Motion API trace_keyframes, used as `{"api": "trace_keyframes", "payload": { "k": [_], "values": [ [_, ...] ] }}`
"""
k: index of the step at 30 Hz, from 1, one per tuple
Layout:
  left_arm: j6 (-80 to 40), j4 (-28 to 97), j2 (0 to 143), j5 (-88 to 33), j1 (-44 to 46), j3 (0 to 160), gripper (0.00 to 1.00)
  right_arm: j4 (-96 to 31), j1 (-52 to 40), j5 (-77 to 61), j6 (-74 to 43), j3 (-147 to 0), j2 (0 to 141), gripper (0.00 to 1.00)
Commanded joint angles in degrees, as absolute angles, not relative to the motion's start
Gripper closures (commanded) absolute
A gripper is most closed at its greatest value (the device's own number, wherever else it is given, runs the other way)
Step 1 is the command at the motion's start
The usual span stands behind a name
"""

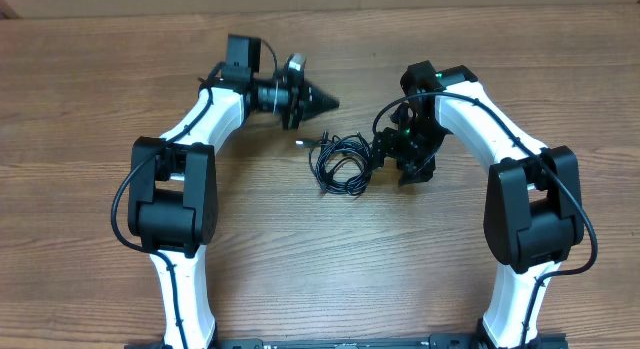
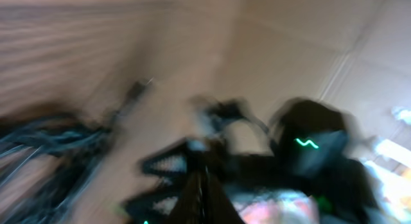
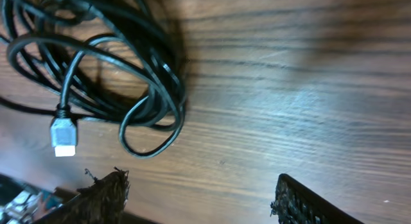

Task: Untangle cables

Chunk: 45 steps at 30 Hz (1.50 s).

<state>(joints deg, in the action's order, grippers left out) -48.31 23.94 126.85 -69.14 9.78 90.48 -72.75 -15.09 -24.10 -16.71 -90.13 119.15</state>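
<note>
The cables [image 1: 340, 161] lie as a tangled black bundle on the wooden table [image 1: 320, 259], between the two arms. One small plug [image 1: 300, 143] sticks out to the upper left. My left gripper [image 1: 325, 99] is shut, with nothing in it, up and left of the bundle and apart from it. My right gripper [image 1: 386, 153] is at the bundle's right edge. In the right wrist view this gripper [image 3: 200, 179] is open over bare wood, and the cables [image 3: 128, 70] with a silver plug [image 3: 64, 135] lie beyond its fingers. The left wrist view is blurred; the gripper [image 2: 202, 179] looks shut, cables [image 2: 45, 147] to its left.
The right arm's wrist with a green light [image 2: 308, 144] fills the right side of the blurred left wrist view. Both white arms [image 1: 190, 129] reach in from the table's near edge. A pale floor or wall shows beyond the table in that view.
</note>
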Motion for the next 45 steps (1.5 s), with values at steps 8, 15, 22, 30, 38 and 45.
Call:
{"api": "trace_keyframes", "payload": {
  "k": [8,15,22,30,38,45],
  "values": [
    [-19.09,53.49,125.45,-31.94,13.21,106.56,0.96,-67.46,-13.08,-19.11,-20.84,-90.06,118.76,0.26],
    [-16.38,62.83,125.62,-10.48,20.69,112.92,0.95,-66.94,-12.21,-19.05,-20.78,-90.06,118.76,0.25],
    [-15.35,62.19,126.28,-11.88,22.52,106.43,0.9,-68.03,-10.61,-18.68,-20.71,-90.06,118.76,0.25],
    [-14.13,56.16,126.3,-19.18,22.5,98.65,0.75,-69.32,-10.96,-19.11,-20.32,-90.06,118.76,0.25],
    [-17.37,50.76,126.3,-17.89,22.52,92.64,0.8,-69.3,-11.38,-26.04,-17.45,-90.06,118.76,0.24],
    [-27.29,49.25,126.3,-11.22,21.61,91.13,0.96,-68.51,-14.26,-27.11,-17.54,-90.04,118.76,0.24]
  ]
}}
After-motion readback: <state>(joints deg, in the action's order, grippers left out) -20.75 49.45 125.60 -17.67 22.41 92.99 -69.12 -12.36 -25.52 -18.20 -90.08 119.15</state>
